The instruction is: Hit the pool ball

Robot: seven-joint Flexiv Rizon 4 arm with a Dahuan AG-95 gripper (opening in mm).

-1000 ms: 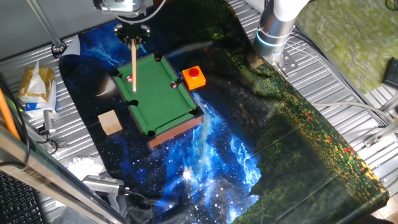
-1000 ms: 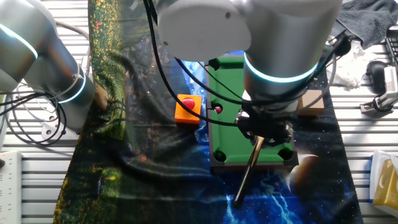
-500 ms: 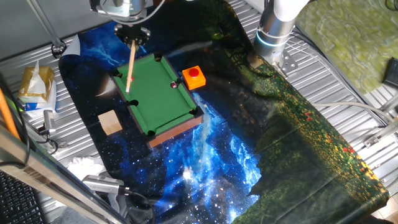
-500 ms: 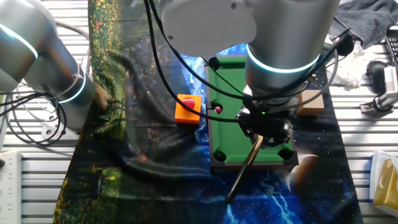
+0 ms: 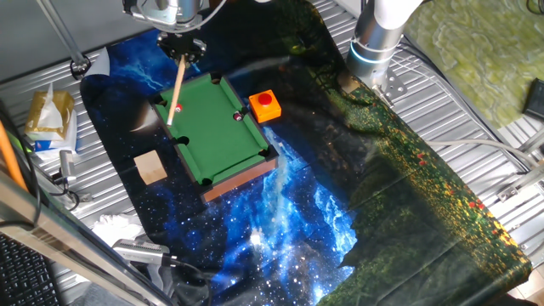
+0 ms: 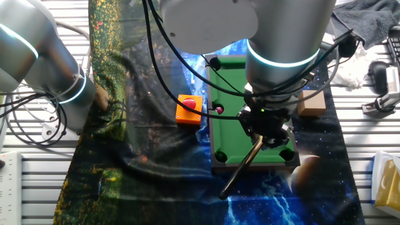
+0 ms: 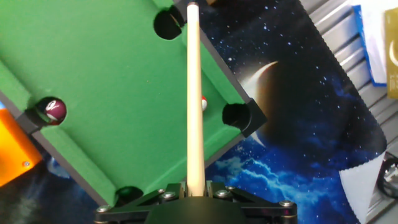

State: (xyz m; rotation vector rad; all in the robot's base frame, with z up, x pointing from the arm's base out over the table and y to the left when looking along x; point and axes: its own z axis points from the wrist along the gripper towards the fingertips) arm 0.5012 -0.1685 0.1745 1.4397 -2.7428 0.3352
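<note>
Fingers [image 7: 194, 186] grip cue [image 7: 193, 93] touching pool ball [image 7: 204, 103].

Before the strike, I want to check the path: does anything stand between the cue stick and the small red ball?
Nothing visible does. In the hand view the pool ball lies right beside the cue stick, near a corner pocket, partly hidden behind the stick.

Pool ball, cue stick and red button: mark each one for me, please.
pool ball [image 7: 203, 103], hand view, the red sliver showing right of the cue.
cue stick [image 7: 193, 93], hand view, mid-shaft, held by the gripper [image 7: 194, 186].
red button [image 5: 265, 99], one fixed view, the round red cap.
</note>
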